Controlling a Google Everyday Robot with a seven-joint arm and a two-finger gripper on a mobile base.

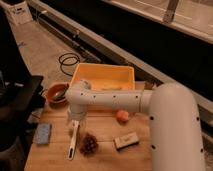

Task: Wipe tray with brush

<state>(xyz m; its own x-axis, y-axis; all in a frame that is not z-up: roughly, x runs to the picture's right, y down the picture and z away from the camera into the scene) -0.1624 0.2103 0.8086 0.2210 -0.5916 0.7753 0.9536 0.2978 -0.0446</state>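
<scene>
- Brush (73, 142) lies flat on the worktop (107, 156), in front of the tray (102, 79) near its left corner, and runs away from it.
- Hand (75, 119) is over the brush end nearest the tray, jaws spread wide, gripping nothing.
- Brush looks light, stiff and slim. The smooth handle may roll or slip, so the best hold is probably across mid-handle.
- Pinecone (89, 144) crowds the handle's side, farther from the tray than the hand.
- The tray's raised walls need clearing, and the room inside looks ample for strokes.
</scene>
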